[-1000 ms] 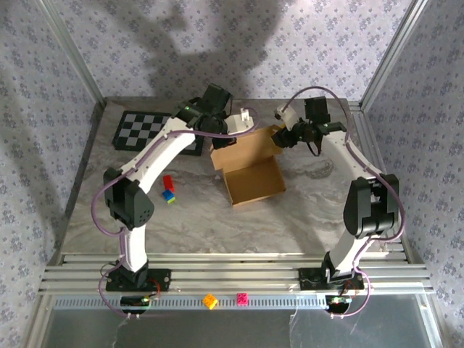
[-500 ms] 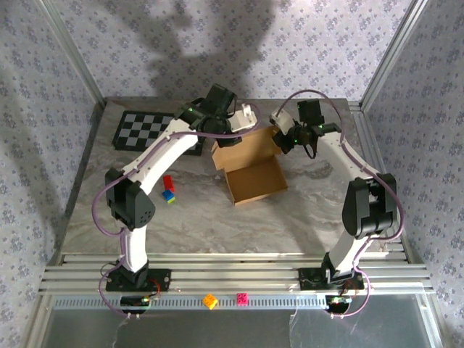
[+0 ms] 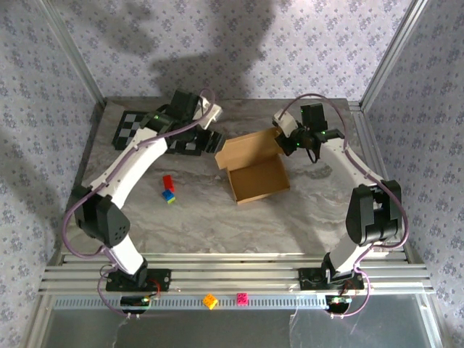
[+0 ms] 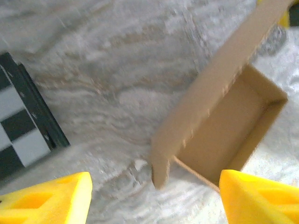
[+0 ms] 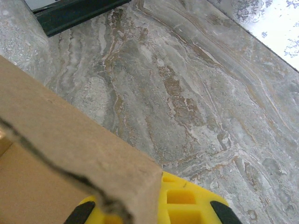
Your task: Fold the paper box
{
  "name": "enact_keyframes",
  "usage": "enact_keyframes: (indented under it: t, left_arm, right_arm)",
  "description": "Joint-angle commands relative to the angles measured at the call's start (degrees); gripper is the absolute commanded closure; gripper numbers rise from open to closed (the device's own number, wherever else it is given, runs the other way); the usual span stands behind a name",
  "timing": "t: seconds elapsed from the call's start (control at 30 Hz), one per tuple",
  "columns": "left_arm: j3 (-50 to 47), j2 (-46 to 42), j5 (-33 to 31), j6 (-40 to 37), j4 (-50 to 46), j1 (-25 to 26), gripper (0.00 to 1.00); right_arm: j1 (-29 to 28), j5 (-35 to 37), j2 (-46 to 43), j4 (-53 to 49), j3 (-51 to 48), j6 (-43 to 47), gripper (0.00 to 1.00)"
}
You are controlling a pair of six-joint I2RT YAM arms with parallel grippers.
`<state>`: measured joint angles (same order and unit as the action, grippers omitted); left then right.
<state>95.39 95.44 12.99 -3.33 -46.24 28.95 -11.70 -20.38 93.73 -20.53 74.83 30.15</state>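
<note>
One paper box [image 3: 257,181], tray open, lid raised, right gripper [image 3: 285,140] clenched on the lid's edge, left gripper [image 4: 154,198] fingers spread wide, grasping nothing, one checkerboard mat [image 3: 134,127].

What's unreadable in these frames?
Right wrist: paper box flap hides the right end effector's grip contact.
Left wrist: motion blur smears box edges; top edge crops the flap's far end.
Top view: left arm covers part of the checkerboard mat.
</note>
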Motion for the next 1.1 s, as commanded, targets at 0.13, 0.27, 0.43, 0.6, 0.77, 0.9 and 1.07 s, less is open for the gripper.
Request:
enact_keyframes:
  t: [0.13, 0.27, 0.43, 0.6, 0.77, 0.9, 1.07]
  left_arm:
    - [-9.4, -2.7, 4.8, -0.2, 6.4, -0.5, 0.26]
    - [-9.0, -0.1, 3.4, -3.3, 6.6, -0.2, 0.24]
    - [-5.6, 4.6, 4.2, -4.1, 6.8, 0.1, 0.27]
    - [-2.4, 9.2, 4.4, -1.8, 5.2, 0.7, 0.51]
    - [-3.3, 9.5, 2.5, 2.2, 7.0, 1.0, 0.61]
    - [-3.1, 10.3, 1.0, 5.3, 9.3, 1.4, 0.72]
    - [-2.2, 11.5, -2.1, 9.7, 10.2, 2.5, 0.89]
  right_arm:
    - [1.1, -2.2, 0.5, -0.1, 0.4, -1.4, 1.00]
    - [1.2, -2.6, 0.9, -0.1, 0.2, -1.5, 1.00]
    - [1.2, -2.7, 1.7, -0.4, 0.7, -1.7, 1.00]
    - [1.2, -2.3, 2.3, -0.1, 1.3, -2.5, 1.00]
    - [0.9, -1.7, 2.6, 1.1, 1.2, -5.0, 1.00]
    - [0.5, -1.2, 2.6, 3.3, 0.8, -8.8, 1.00]
    - [-0.5, 0.9, 1.7, 7.1, -0.7, -14.3, 1.00]
